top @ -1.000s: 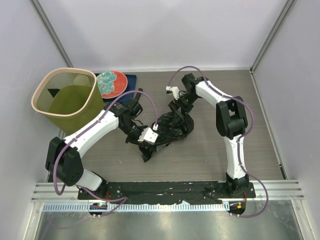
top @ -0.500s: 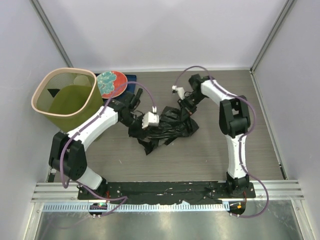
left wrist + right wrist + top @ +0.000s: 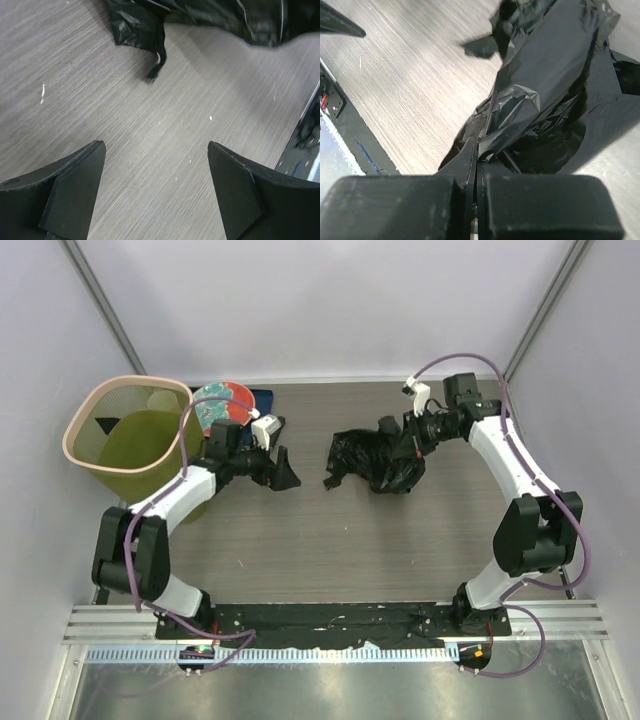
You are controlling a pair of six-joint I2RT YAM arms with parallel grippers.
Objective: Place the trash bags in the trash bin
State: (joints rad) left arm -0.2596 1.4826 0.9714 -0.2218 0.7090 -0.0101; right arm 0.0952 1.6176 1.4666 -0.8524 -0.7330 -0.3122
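A crumpled black trash bag (image 3: pixel 368 457) hangs over the wooden table right of centre. My right gripper (image 3: pixel 402 445) is at its right end. In the right wrist view the jaws are closed together on a fold of the glossy film (image 3: pixel 540 90), so that gripper (image 3: pixel 479 150) is shut on the bag. My left gripper (image 3: pixel 286 476) stands apart from the bag, a short way to its left. In the left wrist view that gripper (image 3: pixel 156 172) is open over bare table, with the bag's edge (image 3: pixel 145 30) beyond it. The olive-green trash bin (image 3: pixel 76 425) stands at the far left.
A red-and-teal plate (image 3: pixel 222 405) rests on a dark blue mat (image 3: pixel 264 397) just behind the left gripper, beside the bin. Grey walls close the table in at the back and on both sides. The arms' black base rail (image 3: pixel 340 618) runs along the near edge.
The left gripper opened, let go of the bag and moved toward the back wall. The right gripper shut on the bag and lifted it up and to the right.
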